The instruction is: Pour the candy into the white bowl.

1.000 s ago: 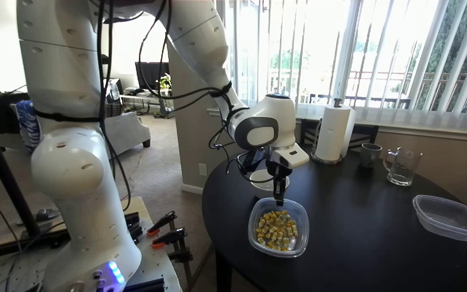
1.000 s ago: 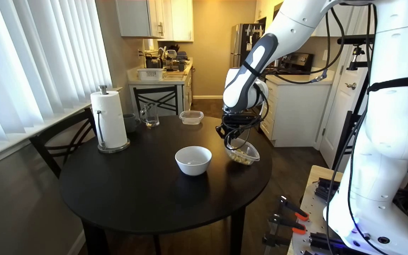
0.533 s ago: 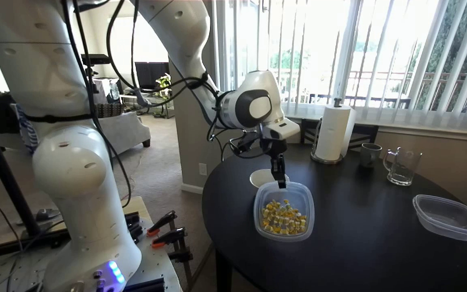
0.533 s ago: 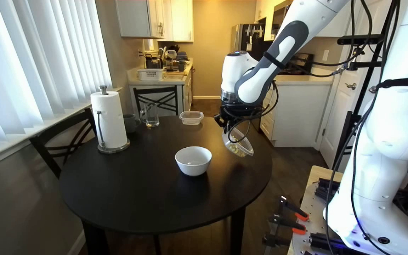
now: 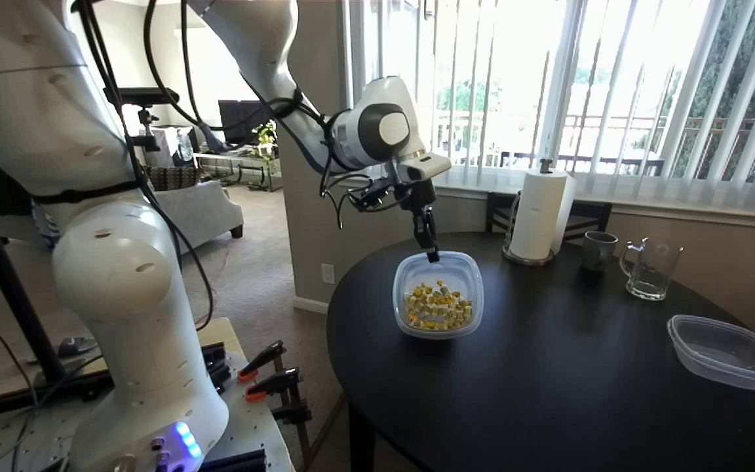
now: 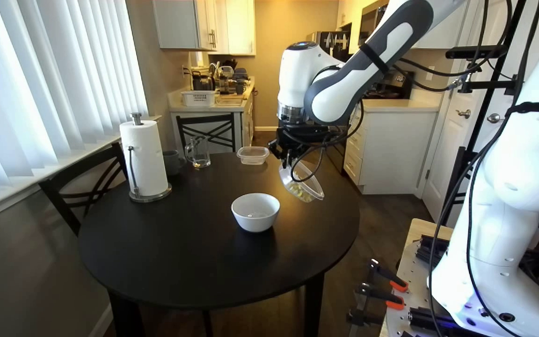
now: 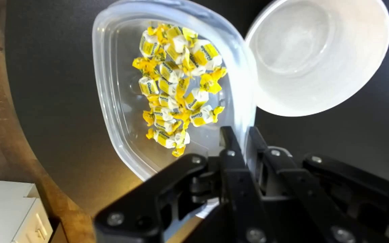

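Wrist view: the gripper [image 7: 241,135] is closed upon one wall of the clear container [image 7: 243,74], held tilted, with the candy [image 7: 168,87] gathered toward its low end; the white bowl [image 7: 316,81] is seen just beside, unfilled. The low end should be brought over the bowl before the tilt is gently steepened. In an exterior view, the arm [image 6: 354,77] is bent at the wrist, gripper pointed down.

candy container [image 5: 463,275]: gripped at its rim by the claw [image 5: 432,255], tilted down away from it | candy [image 5: 440,308]: gathered at the container's end away from the claw | paper-towel roll [image 5: 537,216], gray mug [image 5: 598,250], glass mug [image 5: 653,272], clear tub [image 5: 721,368]: seen right of the claw, on the surface [image 5: 580,380] | robot base [image 5: 148,413]: seen lower left of the claw
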